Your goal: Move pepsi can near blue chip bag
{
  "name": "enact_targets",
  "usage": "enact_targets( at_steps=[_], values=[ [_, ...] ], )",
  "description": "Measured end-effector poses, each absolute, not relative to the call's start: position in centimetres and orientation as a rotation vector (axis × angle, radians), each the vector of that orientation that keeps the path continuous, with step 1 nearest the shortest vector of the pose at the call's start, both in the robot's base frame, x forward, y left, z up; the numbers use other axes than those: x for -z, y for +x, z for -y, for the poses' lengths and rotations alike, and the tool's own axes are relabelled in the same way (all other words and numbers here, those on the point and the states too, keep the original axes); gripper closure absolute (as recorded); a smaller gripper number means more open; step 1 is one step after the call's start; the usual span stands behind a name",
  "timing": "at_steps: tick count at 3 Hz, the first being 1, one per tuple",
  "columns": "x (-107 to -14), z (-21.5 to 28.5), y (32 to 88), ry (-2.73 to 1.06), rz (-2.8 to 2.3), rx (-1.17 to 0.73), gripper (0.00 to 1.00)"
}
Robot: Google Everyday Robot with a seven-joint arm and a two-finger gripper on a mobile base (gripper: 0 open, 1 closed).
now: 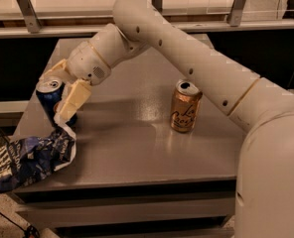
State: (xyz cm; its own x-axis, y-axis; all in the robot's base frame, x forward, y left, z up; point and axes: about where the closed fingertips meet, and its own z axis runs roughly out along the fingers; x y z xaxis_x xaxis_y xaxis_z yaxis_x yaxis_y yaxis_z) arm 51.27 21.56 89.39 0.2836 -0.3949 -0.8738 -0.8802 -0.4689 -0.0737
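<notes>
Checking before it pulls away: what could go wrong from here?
1. The pepsi can stands close to the left edge of the table, with the hand open around it. A sideways nudge on withdrawing could tip it off.
2. The blue chip bag overhangs the front-left corner, and the near finger ends just above it. Withdrawing low might snag the bag and drag it off the table.
</notes>
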Motion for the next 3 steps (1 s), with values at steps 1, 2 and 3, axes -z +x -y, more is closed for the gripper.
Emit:
enact_targets(
  at_steps=[1,2,3],
  values=[
    [-91.0,-21.4,51.5,-2.007,-1.113,-1.090,0.00],
    [-94.7,-19.9,51.7,-1.997,-1.092,-1.037,0.00],
    [-94.7,-19.9,51.7,-1.997,-1.092,-1.036,0.00]
  ],
)
